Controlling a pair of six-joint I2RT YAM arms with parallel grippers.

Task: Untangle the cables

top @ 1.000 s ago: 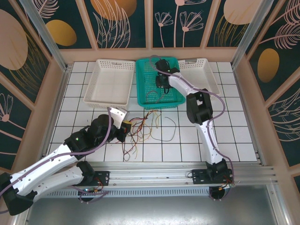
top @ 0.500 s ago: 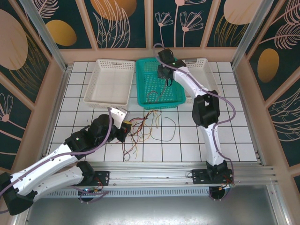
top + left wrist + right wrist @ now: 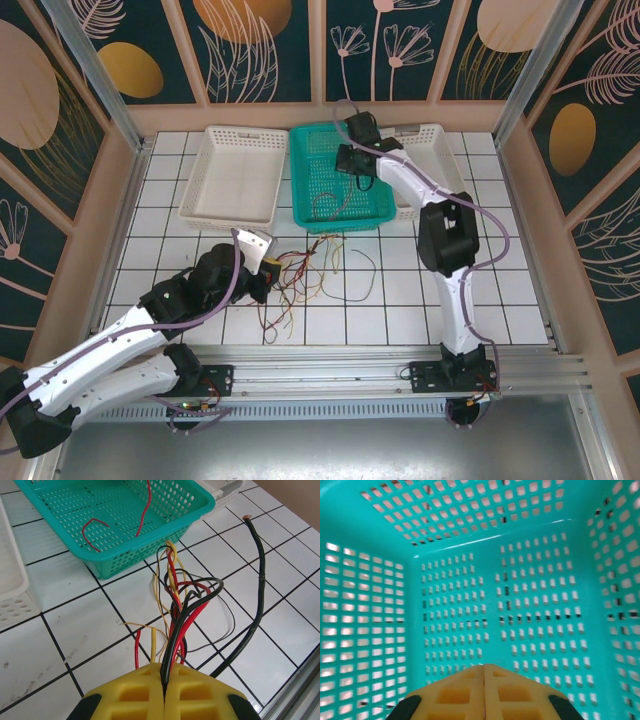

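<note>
A tangle of thin red, yellow, orange and black cables [image 3: 305, 272] lies on the white tiles in front of the teal basket [image 3: 310, 160]. My left gripper [image 3: 262, 265] is at the tangle's left end and shut on it. In the left wrist view a black and a red strand of the cables [image 3: 180, 600] run into the closed yellow fingers of the left gripper [image 3: 165, 672]. One red cable [image 3: 330, 203] lies loose inside the teal basket [image 3: 125, 555]. My right gripper [image 3: 360, 163] hangs over the basket's back right part. In the right wrist view the right gripper [image 3: 484, 667] is shut and empty above the basket floor [image 3: 460, 595].
A white basket [image 3: 235, 175] stands left of the teal one and another white basket [image 3: 440, 150] right of it. A thicker black cable [image 3: 257, 595] curves off to the right of the tangle. An aluminium rail [image 3: 330, 365] runs along the near edge.
The right gripper has moved up from the floor of the teal basket and closed. The left gripper has stayed still, shut on the tangle.
</note>
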